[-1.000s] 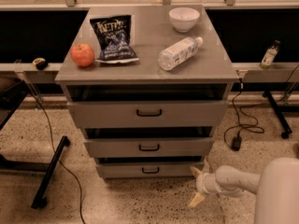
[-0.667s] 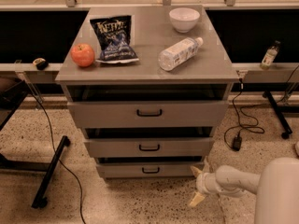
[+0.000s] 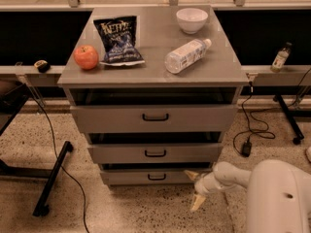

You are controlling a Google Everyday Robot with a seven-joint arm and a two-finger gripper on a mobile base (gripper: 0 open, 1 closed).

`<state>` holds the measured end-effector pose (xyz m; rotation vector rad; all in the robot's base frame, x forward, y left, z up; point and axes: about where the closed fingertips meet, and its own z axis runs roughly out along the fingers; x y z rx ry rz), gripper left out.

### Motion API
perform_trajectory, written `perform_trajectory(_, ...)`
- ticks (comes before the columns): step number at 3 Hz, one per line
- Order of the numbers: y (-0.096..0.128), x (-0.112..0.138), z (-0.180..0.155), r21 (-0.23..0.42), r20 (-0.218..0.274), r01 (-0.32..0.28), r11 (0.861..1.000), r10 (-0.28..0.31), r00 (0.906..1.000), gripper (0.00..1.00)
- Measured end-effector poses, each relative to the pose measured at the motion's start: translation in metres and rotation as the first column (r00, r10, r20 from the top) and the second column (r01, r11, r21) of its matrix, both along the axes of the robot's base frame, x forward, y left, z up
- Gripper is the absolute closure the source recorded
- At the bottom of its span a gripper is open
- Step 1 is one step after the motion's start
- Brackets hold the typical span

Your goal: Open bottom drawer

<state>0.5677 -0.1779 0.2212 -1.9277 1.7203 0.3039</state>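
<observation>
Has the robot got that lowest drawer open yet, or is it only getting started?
Only getting started. Done: the gripper is down near the floor, fingers open, by the right end of the bottom drawer. In hand: lining up; it sits to the right of the black handle, not touching it. Left: reach the handle, grip it and pull. None of the drawer's interior shows.
</observation>
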Motion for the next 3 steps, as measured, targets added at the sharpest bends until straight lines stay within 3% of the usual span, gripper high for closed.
perform_trajectory(1, 0.016, 0.015, -0.005, 0.001, 0.019, -0.09, 0.996, 0.09, 0.9958, 0.0)
perform_trajectory(2, 0.024, 0.031, -0.008, -0.014, 0.04, -0.119, 0.993, 0.119, 0.9921, 0.0)
perform_trajectory(3, 0.015, 0.048, -0.019, -0.019, 0.052, -0.057, 0.998, 0.058, 0.997, 0.0)
